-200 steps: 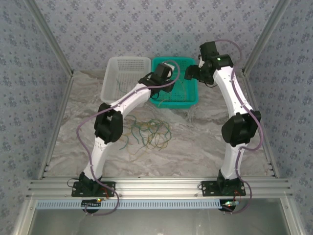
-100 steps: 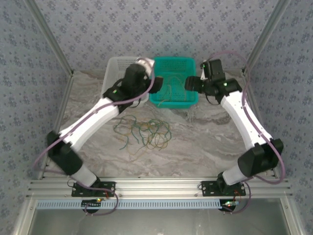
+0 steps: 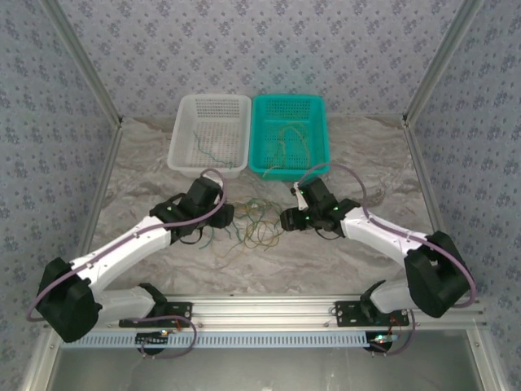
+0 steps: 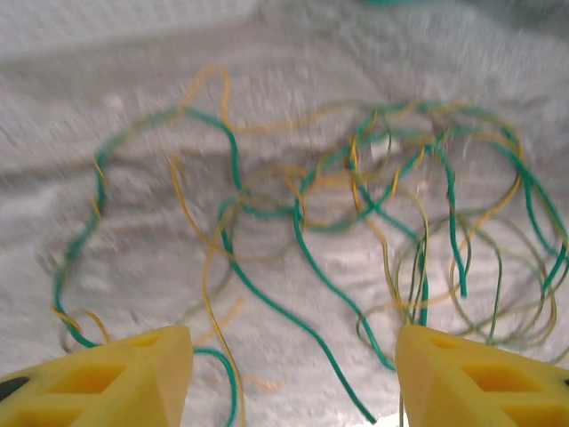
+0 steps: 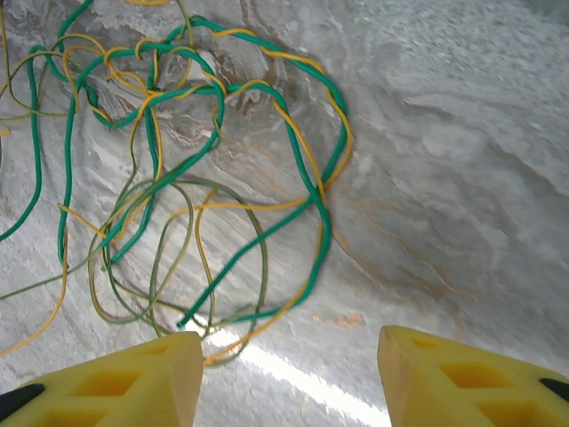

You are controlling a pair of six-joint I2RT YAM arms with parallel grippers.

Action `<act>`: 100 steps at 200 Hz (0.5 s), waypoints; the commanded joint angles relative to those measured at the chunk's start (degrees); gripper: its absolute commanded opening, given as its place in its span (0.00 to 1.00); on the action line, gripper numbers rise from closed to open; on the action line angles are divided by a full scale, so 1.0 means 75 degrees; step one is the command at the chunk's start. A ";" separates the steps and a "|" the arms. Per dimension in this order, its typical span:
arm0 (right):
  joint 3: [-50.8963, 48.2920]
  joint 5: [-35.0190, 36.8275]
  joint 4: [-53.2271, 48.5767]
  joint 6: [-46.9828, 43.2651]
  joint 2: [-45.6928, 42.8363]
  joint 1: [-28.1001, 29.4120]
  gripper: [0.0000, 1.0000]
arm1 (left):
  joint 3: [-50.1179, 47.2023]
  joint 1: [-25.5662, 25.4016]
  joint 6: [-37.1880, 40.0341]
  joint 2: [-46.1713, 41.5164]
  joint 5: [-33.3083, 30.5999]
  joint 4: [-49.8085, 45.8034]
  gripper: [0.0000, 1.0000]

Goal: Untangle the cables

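Observation:
A tangle of green and yellow-tan cables (image 3: 249, 225) lies on the marble table between the two arms. The left gripper (image 3: 218, 218) hovers at the tangle's left edge, open; its yellow fingers (image 4: 107, 378) frame loose strands of the cables (image 4: 356, 222) with nothing gripped. The right gripper (image 3: 286, 220) sits at the tangle's right edge, also open, its fingers (image 5: 462, 378) spread wide above the twisted green-and-yellow loops of the cables (image 5: 222, 160). A few more strands lie in the teal basket (image 3: 319, 130) and the white basket (image 3: 183, 122).
The white and teal baskets stand side by side at the back of the table (image 3: 366, 163). Metal frame posts (image 3: 81, 73) rise at the back corners. Bare marble lies to the right of the tangle (image 5: 462, 133).
Both arms have swung down from over the baskets at the back to the table's middle, and now flank the cable tangle from left and right.

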 commanded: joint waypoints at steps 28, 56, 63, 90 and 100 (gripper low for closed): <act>-0.0088 0.1639 0.1368 -0.0324 0.0052 0.0558 0.54 | -0.0717 0.0862 -0.1275 0.0498 0.0480 0.0109 0.60; 0.0150 0.2156 0.1618 -0.0503 0.0137 0.0744 0.54 | -0.0803 0.1927 -0.1286 0.0873 0.0603 0.0490 0.53; 0.0274 0.2251 0.1566 -0.0575 0.0196 0.0786 0.54 | -0.0766 0.2069 -0.1235 0.0976 0.0605 0.0514 0.50; 0.0675 0.2517 0.1299 -0.0765 0.0397 0.0892 0.53 | -0.0741 0.2196 -0.1078 0.1340 0.0614 0.0788 0.44; 0.0692 0.2518 0.1328 -0.0777 0.0443 0.0903 0.53 | -0.0777 0.2197 -0.1069 0.1495 0.0703 0.0966 0.42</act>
